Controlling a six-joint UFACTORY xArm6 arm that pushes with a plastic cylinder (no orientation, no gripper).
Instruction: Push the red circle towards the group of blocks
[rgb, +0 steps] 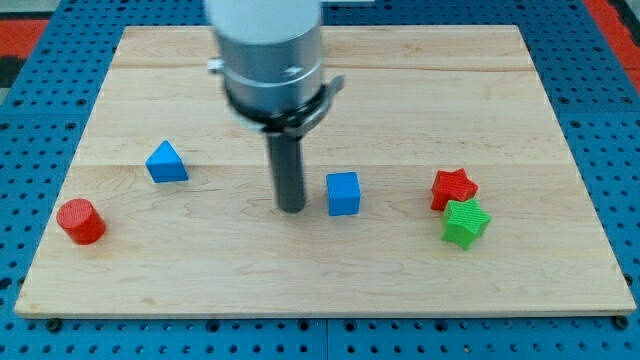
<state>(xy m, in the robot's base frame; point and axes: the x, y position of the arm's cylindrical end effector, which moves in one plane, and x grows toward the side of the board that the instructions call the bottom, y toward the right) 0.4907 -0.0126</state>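
The red circle (80, 221) lies at the view's far left, near the board's lower left edge. My tip (291, 208) rests on the board near the middle, just left of the blue cube (343, 193) and far right of the red circle. A blue triangle (166, 162) lies between the circle and my tip, a little higher up. A red star (453, 188) and a green star (466, 222) sit touching at the view's right.
The wooden board (330, 290) lies on a blue perforated table (30, 120). The arm's grey body (268, 55) hangs over the board's upper middle and hides part of it.
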